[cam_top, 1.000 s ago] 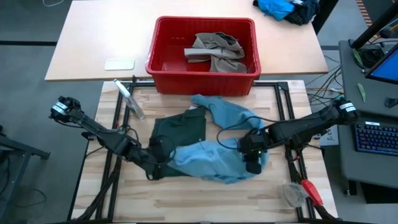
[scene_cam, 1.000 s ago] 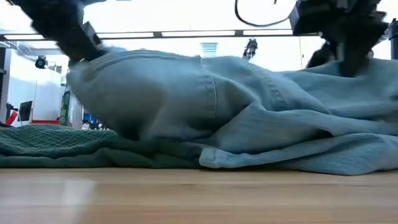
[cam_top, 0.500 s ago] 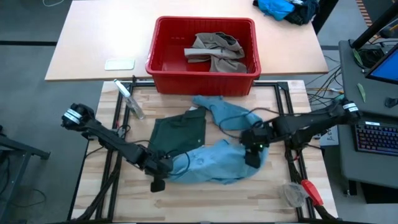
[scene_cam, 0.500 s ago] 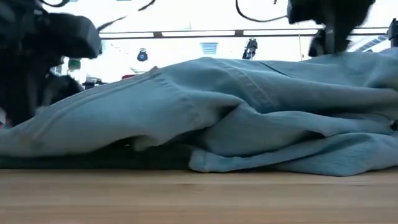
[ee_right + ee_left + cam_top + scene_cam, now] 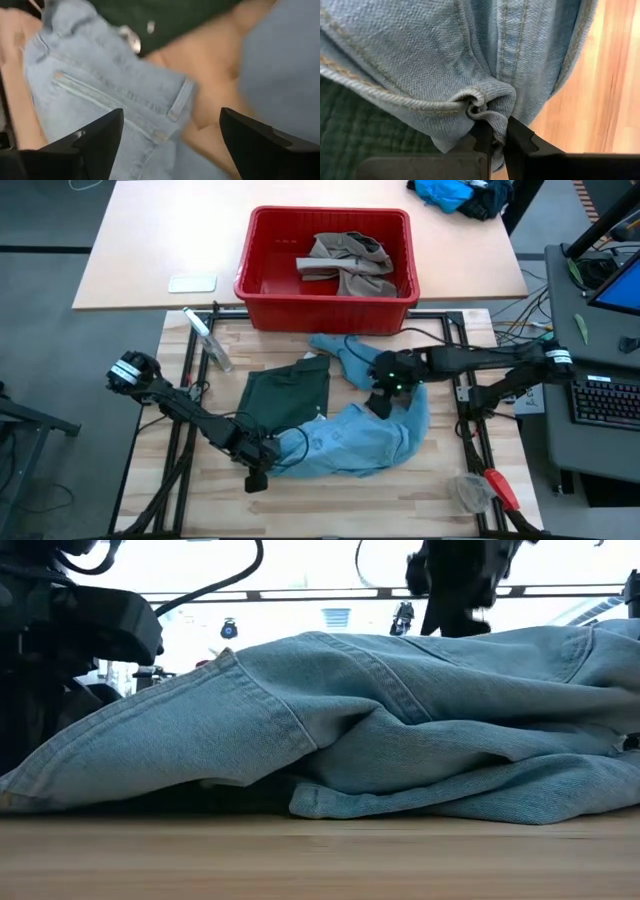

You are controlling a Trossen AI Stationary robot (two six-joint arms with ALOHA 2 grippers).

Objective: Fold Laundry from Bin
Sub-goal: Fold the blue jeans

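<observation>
Denim, light blue, lies in a long curved heap across the middle of the wooden table (image 5: 330, 500) in the high view: these are the trousers (image 5: 360, 435), one pair, running from the lower centre of the frame up toward the red bin (image 5: 325, 290). The left gripper (image 5: 262, 457) sits at the lower left end of that heap, and the left wrist view shows its fingers (image 5: 520, 145) pinched tight on a bunched fold of the trousers' edge. The right gripper (image 5: 383, 395) hangs over the upper right part of the trousers, just right of centre in the high view; in the right wrist view its two fingers (image 5: 95, 137) stand wide apart with nothing between them (the denim, with a belt loop and pocket seam, lies beyond them).

One pair of dark green shorts (image 5: 290, 395) lies flat on the table left of centre, its lower edge tucked under the trousers; the green weave also shows beneath the denim in the left wrist view. One khaki-taupe piece (image 5: 350, 262) lies crumpled inside the bin, toward its right half. The bin itself stands at the upper centre of the frame, on the paler table (image 5: 150, 240) behind the wooden one.

In the low view the trousers fill nearly the whole width, resting on the wood.
</observation>
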